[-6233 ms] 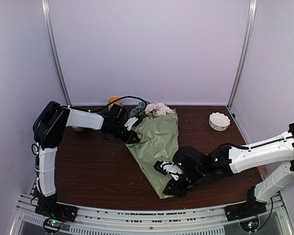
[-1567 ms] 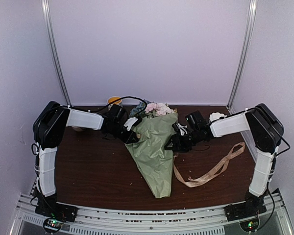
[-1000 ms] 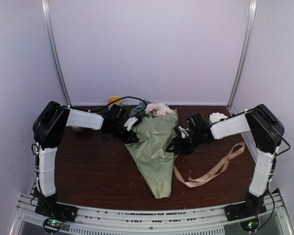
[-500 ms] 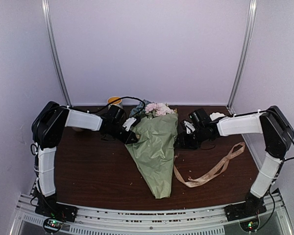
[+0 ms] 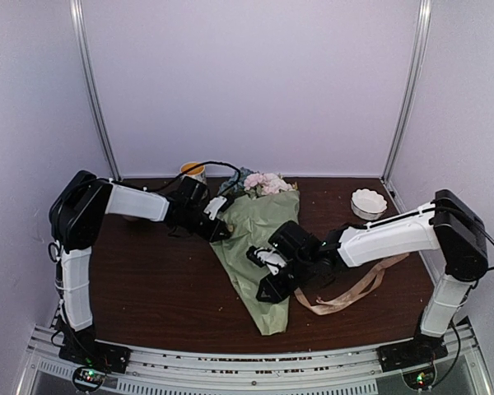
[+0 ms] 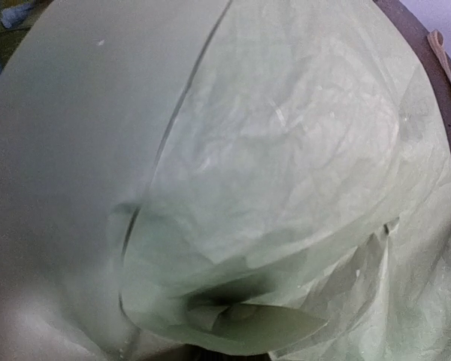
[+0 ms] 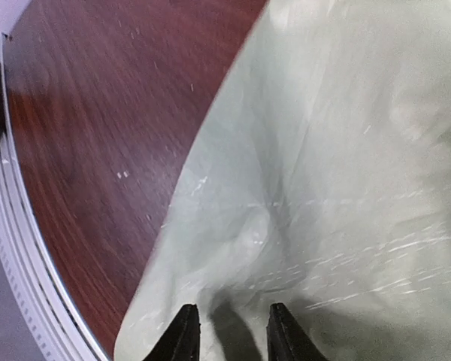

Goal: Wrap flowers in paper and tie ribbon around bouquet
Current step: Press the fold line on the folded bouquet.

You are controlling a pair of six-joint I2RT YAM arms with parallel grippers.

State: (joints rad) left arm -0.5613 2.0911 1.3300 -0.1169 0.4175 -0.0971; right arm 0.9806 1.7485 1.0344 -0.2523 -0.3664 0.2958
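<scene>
Plainly the bouquet is light and soft, its thin paper creasing easily; best held at the narrow stem end, not the blooms. It lies mid-table on smooth dark wood within pale walls, the ribbon just beside it. At its upper edge the left claw is pressed together; the right claw stands part spread over the paper

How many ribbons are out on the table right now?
1. The ribbon lies loose on the table, right of the bouquet, partly under the right arm; a stretch of it may be hidden there.
</scene>
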